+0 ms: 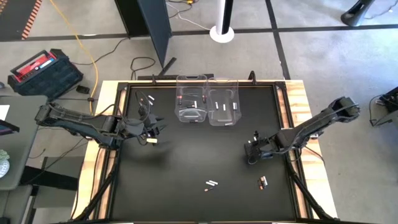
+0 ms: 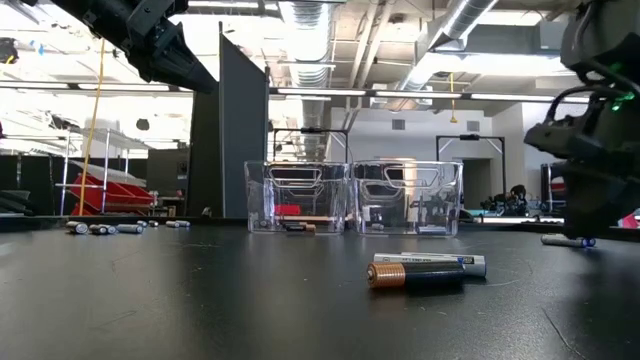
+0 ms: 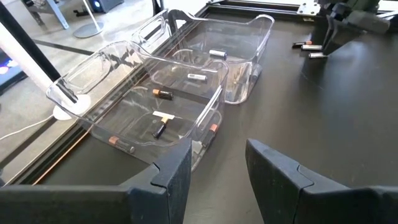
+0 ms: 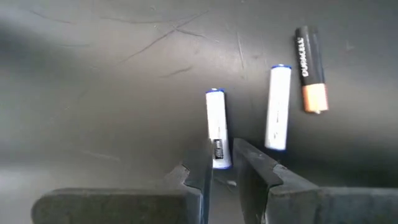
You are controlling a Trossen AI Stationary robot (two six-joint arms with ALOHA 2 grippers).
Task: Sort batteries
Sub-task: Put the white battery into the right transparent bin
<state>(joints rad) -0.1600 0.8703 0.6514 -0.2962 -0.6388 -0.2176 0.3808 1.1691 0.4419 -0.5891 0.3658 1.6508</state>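
Note:
Two clear bins [image 1: 207,99] stand side by side at the table's far middle. In the left wrist view the nearer bin [image 3: 124,118] holds dark copper-ended batteries [image 3: 163,94] and the farther bin [image 3: 236,37] holds white ones [image 3: 216,54]. My left gripper [image 3: 217,174] hangs open and empty above the table, left of the bins [image 1: 152,130]. My right gripper [image 4: 222,171] is low at the right [image 1: 252,152], over a white battery [image 4: 216,134] lying flat on the table. Its fingers stand on either side of that battery's near end. Beside it lie another white battery [image 4: 278,115] and a dark copper-ended one [image 4: 310,68]. My right gripper's fingertips [image 4: 202,168] stand close against the two sides of the white battery's near end [image 4: 219,158]. I cannot tell whether they touch it. They come from above, slanting steeply down. The battery lies flat on the table.
More loose batteries lie near the front middle [image 1: 211,184], at the front right [image 1: 262,182] and at the far left by the left arm [image 1: 146,99]. In the low view a dark and a white battery [image 2: 425,270] lie together in the foreground. The mat between the arms is bare.

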